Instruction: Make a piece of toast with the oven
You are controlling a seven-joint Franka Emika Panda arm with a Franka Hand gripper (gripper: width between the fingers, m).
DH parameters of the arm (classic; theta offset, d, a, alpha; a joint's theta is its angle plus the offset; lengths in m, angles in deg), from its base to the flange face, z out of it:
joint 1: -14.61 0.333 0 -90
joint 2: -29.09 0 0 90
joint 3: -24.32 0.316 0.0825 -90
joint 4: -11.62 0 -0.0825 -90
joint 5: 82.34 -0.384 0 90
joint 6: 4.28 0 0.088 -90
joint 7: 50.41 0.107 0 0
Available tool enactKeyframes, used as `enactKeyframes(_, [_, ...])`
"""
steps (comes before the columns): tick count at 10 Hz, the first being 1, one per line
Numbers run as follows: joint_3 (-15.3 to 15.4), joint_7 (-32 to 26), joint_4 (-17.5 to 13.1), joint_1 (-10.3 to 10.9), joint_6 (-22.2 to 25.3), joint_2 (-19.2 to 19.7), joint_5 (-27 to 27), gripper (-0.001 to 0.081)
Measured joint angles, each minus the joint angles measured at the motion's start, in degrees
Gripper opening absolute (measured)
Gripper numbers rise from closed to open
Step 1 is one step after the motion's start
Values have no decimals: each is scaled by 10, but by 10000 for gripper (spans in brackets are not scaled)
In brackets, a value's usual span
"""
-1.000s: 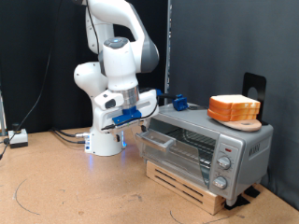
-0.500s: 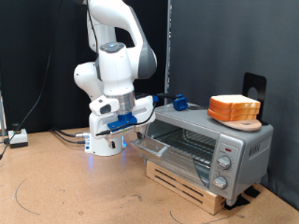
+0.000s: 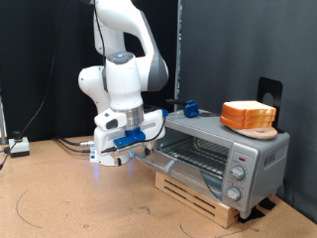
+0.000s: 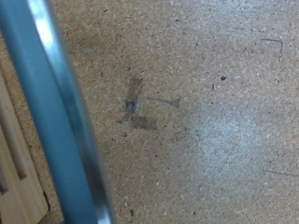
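Beside the boxy silver oven's [image 3: 220,151] glass door: hand [image 3: 142,148].

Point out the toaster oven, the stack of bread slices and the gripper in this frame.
oven [image 3: 256,156]: exterior view, on its silver top-right front panel.
stack of bread slices [image 3: 248,114]: exterior view, on the stack's orange-brown crust side, atop the oven.
gripper [image 3: 140,145]: exterior view, at its fingers by the oven door's edge.
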Motion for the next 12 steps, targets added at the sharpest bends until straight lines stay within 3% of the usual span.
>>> enactKeyframes(6, [1,-14,-24,0,-46,49,3,809])
enactKeyframes(10, [-4,13,-43,-5,-66,100,40,809])
enactKeyframes(12, [-5,8,-53,-10,-65,124,19,809])
